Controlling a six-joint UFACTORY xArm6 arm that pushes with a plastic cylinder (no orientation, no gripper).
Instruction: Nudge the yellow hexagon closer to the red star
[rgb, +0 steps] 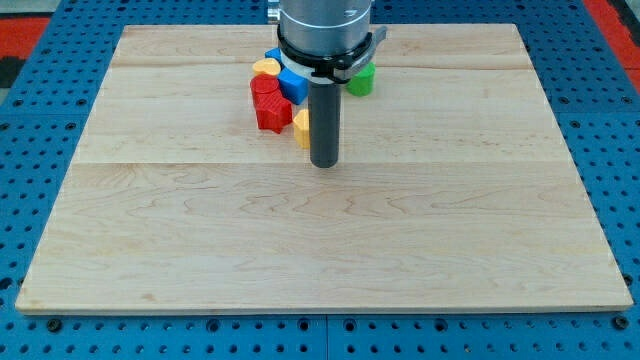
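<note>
Almost done, you see: small yellow hexagon block (300, 127) already touches the red star block (270, 108) on the wooden bench (320, 230); my tip (323, 163) stands just right of it. No jaws exist here.

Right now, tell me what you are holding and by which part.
Nothing is held: I have no pincer, only a rod. My tip rests on the board, beside the yellow hexagon, at its right.

my tip (324, 163) beside yellow hexagon (300, 128), red star (270, 108)
</note>
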